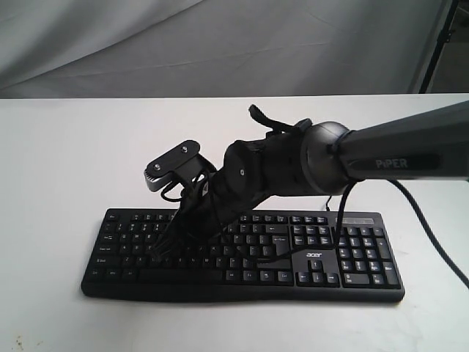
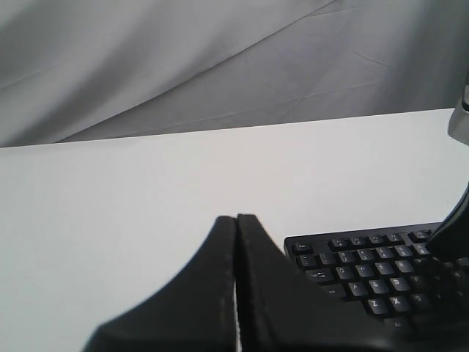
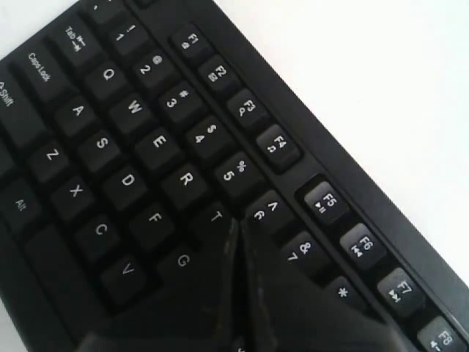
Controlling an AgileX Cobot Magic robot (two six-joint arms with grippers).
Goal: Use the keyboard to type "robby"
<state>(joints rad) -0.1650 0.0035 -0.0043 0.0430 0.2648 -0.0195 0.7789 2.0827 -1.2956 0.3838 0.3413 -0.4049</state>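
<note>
The black keyboard (image 1: 315,258) lies across the front of the white table (image 1: 66,161), number pad to the right. My right gripper (image 1: 167,246) reaches in from the right and points down over the keyboard's left half. In the right wrist view the right gripper (image 3: 239,222) is shut on nothing, its tips over the keyboard (image 3: 132,147) between the T and 6 keys; I cannot tell whether they touch. My left gripper (image 2: 236,218) is shut and empty, above bare table off the left end of the keyboard (image 2: 366,271). It does not show in the exterior view.
A grey cloth backdrop (image 1: 220,44) hangs behind the table. The right arm's black cable (image 1: 432,227) trails off to the right over the table. White table surface lies left of and behind the keyboard.
</note>
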